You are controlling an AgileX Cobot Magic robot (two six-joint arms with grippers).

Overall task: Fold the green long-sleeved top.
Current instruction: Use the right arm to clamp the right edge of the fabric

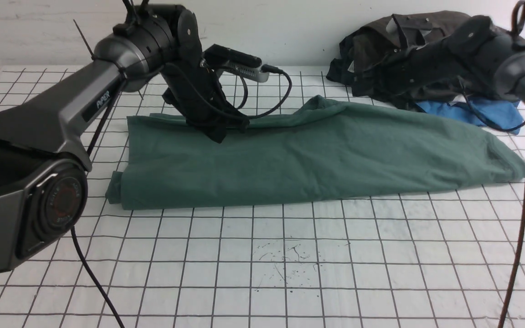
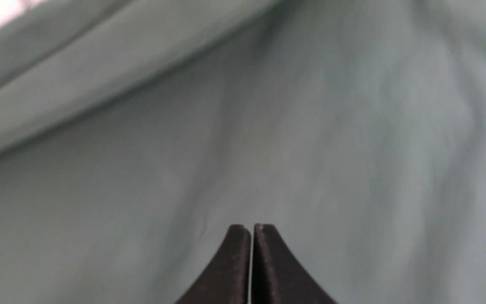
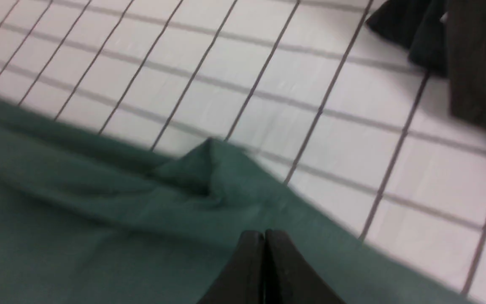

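**Item: top** (image 1: pixel 308 155). Green, lying on the table (image 1: pixel 290 255) as one long band across the middle of the front frame. Its long axis runs frame-left to frame-right. The left end is broad and squared, and the right end tapers to a rounded corner. A small peak of cloth (image 1: pixel 319 98) stands up on the far edge at centre. No logo, label or loose sleeve shows.

**Left arm** (image 1: pixel 107 91). Enters from the left of the frame and comes down on the top's left-centre part near the far edge. Left jaws: together, with only a hairline between the tips in the wrist view. No cloth shows between them. The tips are on or just over the fabric, but contact cannot be told.

**Right arm** (image 1: pixel 508 68). Upper right of the frame, in front of the dark garment (image 1: pixel 394 50). Right jaws: together and empty in the wrist view, above green cloth just inside the far edge, with the peak (image 3: pixel 209 164) ahead of them.

**Other goods.** Blue garment (image 1: pixel 481 114), partly under the dark one, at upper right, close behind the top's right end.

**Assessment.** The lengthwise fold looks done, and a crosswise fold, end over end, seems to remain. Both pairs sit along the far edge, inward of the ends. The left pair is nearer the broad left end and the right pair nearer the tapered one. Either must part before gripping.
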